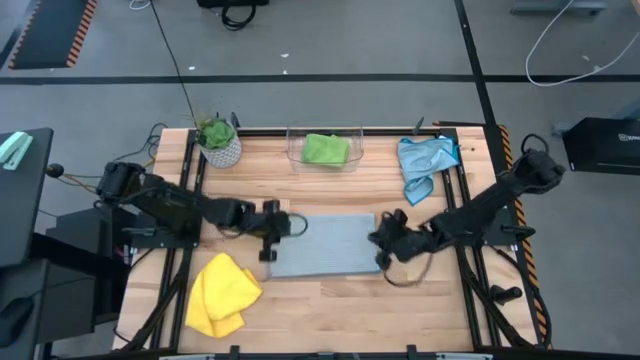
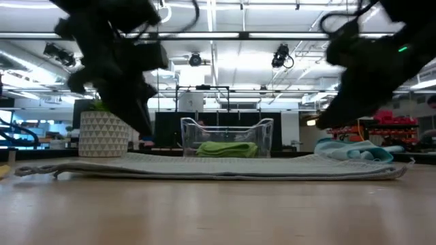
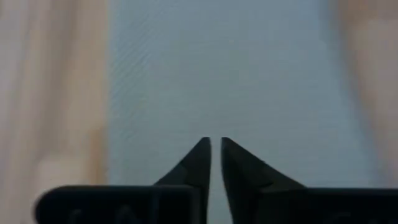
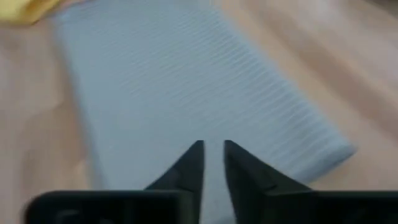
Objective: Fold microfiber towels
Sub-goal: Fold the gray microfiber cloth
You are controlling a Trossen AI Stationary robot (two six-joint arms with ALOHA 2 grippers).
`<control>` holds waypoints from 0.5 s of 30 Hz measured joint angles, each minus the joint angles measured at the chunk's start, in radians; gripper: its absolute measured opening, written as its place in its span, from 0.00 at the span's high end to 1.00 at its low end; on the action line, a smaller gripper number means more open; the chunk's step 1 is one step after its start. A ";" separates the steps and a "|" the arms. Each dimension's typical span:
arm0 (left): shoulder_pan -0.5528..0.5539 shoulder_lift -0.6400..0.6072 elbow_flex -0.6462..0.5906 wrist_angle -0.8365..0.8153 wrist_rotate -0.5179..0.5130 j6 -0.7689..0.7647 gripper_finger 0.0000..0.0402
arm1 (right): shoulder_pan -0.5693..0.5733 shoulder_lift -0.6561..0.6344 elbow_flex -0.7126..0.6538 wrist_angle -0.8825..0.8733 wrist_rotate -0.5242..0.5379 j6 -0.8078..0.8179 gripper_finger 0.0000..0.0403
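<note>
Grippers over grey towel, both nearly closed, nothing held.

High view: left gripper (image 1: 268,240) and right gripper (image 1: 384,250) at opposite short ends of the grey towel (image 1: 325,245), mid-table. Low view: towel lies flat, thin, limp. Wrist views: fingers a slit apart above cloth. Soft, light; likely best pinched at corners.

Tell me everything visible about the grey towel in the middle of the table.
The grey towel is a pale, finely ribbed cloth lying flat as a neat rectangle, apparently folded, on the wooden table. The left hand is at one short end and the right hand at the other, both nearly shut and empty. No other cloth touches it.
</note>
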 joint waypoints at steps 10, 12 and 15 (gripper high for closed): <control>0.115 0.013 -0.032 -0.041 0.018 0.147 0.94 | -0.265 0.164 0.000 0.103 -0.136 -0.113 0.97; 0.121 0.022 -0.049 -0.032 0.028 0.149 0.96 | -0.301 0.186 0.000 0.102 -0.151 -0.141 0.98; 0.121 0.042 -0.080 -0.012 0.049 0.130 0.98 | -0.367 0.193 0.001 0.095 -0.168 -0.198 0.99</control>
